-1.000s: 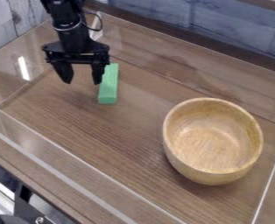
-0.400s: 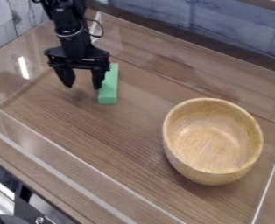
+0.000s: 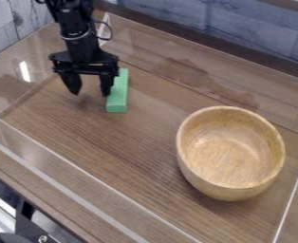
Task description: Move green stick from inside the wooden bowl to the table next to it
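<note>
The green stick (image 3: 118, 92) lies flat on the dark wood-grain table (image 3: 126, 152), far to the left of the wooden bowl (image 3: 231, 152), which holds nothing. My gripper (image 3: 87, 87) points straight down at the stick's left side, close above the tabletop. Its black fingers (image 3: 74, 82) stand open with nothing between them; the right finger is at or just beside the stick's left edge, and I cannot tell if they touch.
Clear acrylic walls (image 3: 38, 142) run along the table's edges, one close behind and left of the gripper. A grey tiled wall (image 3: 240, 28) stands at the back. The arm (image 3: 70, 19) rises to the upper left.
</note>
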Controlling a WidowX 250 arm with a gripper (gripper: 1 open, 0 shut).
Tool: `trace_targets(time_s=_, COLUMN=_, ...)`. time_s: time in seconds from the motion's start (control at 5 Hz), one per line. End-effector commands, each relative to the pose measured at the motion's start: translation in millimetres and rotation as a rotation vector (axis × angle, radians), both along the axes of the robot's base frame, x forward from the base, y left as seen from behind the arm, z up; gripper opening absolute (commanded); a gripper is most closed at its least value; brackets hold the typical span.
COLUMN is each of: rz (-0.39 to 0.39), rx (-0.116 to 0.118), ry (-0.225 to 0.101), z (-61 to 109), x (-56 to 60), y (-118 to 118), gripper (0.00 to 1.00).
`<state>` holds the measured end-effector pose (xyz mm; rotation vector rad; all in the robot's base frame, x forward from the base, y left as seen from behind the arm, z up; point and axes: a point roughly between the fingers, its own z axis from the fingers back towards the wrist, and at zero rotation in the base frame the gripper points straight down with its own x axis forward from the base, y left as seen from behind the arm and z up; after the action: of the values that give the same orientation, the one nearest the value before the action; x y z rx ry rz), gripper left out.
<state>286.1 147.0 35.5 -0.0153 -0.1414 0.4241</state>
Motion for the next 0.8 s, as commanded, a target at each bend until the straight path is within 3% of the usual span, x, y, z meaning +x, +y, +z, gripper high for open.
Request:
trace_targets(time_s=0.0, rz=-0.016, rx=0.011, ry=-0.039, z=7.4, x=5.2, y=3, gripper=1.00)
trace_targets(time_s=0.2, rz=-0.053, rx=0.003, ry=-0.036, z=1.9, x=5.0, y=-3, gripper=1.00)
trace_targets(time_s=0.6, rz=-0.108, rx=-0.023, ry=-0.040, z=28.8, x=5.4, y=13, gripper=1.00)
